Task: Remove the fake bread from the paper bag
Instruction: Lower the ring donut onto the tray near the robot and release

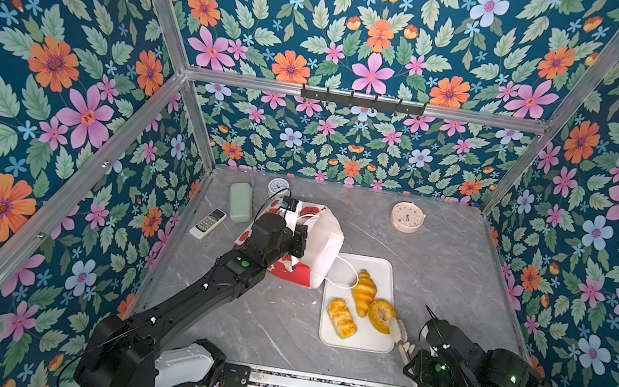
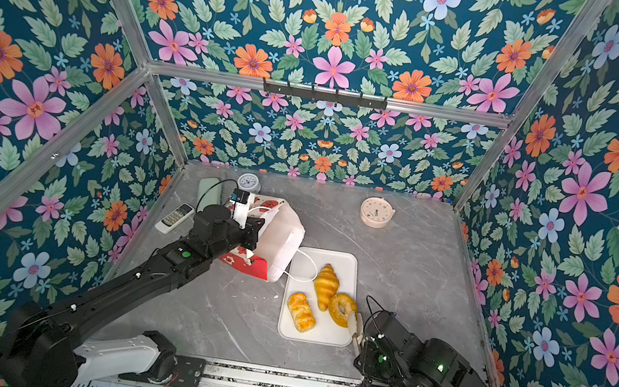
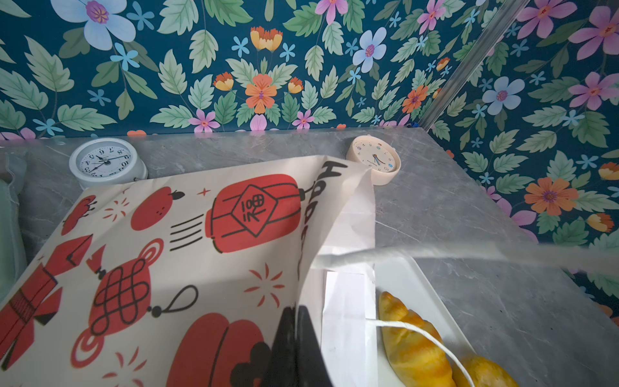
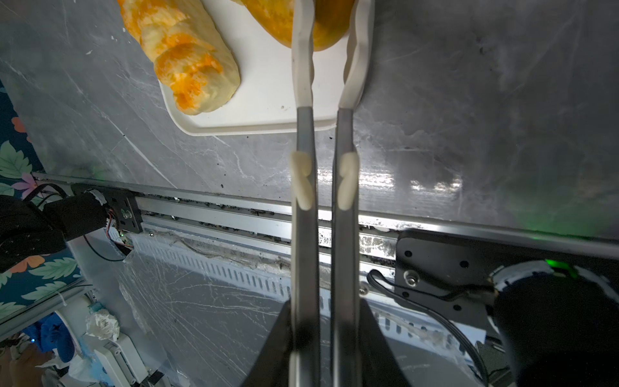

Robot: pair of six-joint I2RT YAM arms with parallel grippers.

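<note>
The paper bag [image 1: 319, 242] [image 2: 282, 236] [image 3: 187, 254], white with red lantern prints, lies tilted with its mouth toward a white tray [image 1: 373, 339] [image 2: 332, 333] [image 4: 264, 100]. My left gripper [image 1: 298, 243] [image 2: 250, 235] [image 3: 296, 335] is shut on the bag's rim. On the tray lie three pieces of fake bread: a croissant [image 1: 363, 291] [image 3: 412, 345], a braided roll [image 1: 341, 318] [image 4: 187, 57] and a ring bagel [image 1: 381, 315] [image 4: 330, 26]. My right gripper [image 1: 414, 356] [image 4: 323, 311] is shut on metal tongs [image 1: 399, 333] [image 4: 304, 134], whose white tips straddle the bagel. The bag's inside is hidden.
A white clock [image 1: 279, 187] and a cream clock [image 1: 407, 217] stand at the back of the grey table. A pale green case [image 1: 240, 202] and a remote [image 1: 207, 223] lie left of the bag. One cord handle [image 1: 349, 276] drapes over the tray.
</note>
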